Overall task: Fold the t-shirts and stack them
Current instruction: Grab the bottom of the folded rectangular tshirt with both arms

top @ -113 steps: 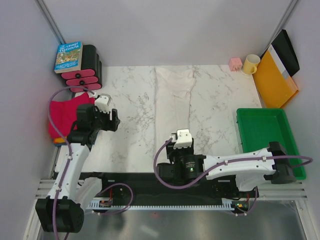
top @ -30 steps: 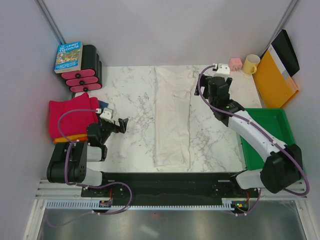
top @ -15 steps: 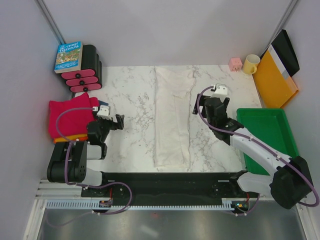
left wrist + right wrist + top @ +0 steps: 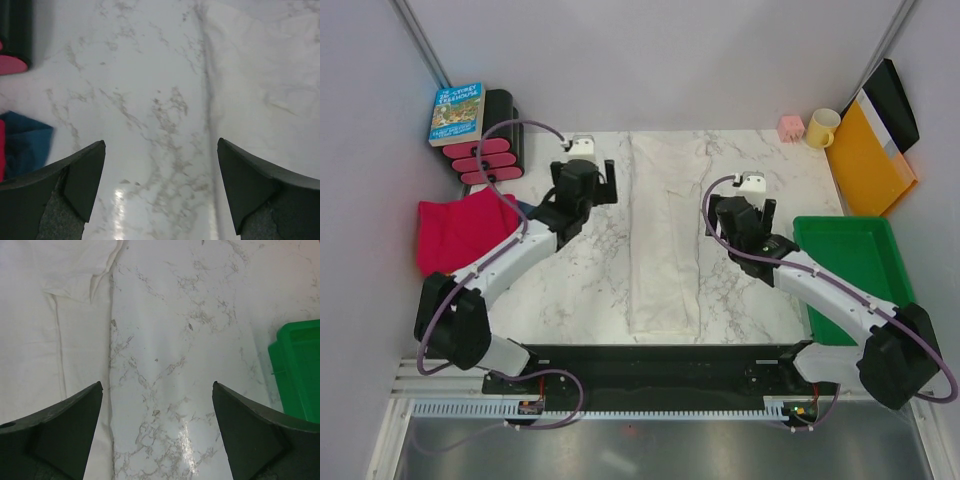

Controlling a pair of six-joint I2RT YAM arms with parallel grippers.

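Shirt (image 4: 665, 240), cream, lies as 1 long narrow strip down the middle of the table (image 4: 590, 270), running from the far edge almost to the near edge. It is flat, with a few creases at the far end, and nothing is touching it.

Change in the last half second: the left gripper (image 4: 161, 150) has left its tucked spot by the near-left stack and swung out toward the far edge. It hangs over bare marble just left of the strip's long edge. The right gripper (image 4: 157, 390) has barely moved and sits just right of the strip, between it and the green tray (image 4: 855, 260). The strip itself has not shifted.

Both hands: fingers spread wide, empty.

The magenta shirt (image 4: 455, 230) rests at the left edge, with a blue shirt (image 4: 22, 145) poking out beside it.

Reading: lengthwise folds look finished. The arms now flank the strip's far half, likely lining up to pinch its 2 sides and fold it toward the near edge. Cross fold and stacking are not yet done.
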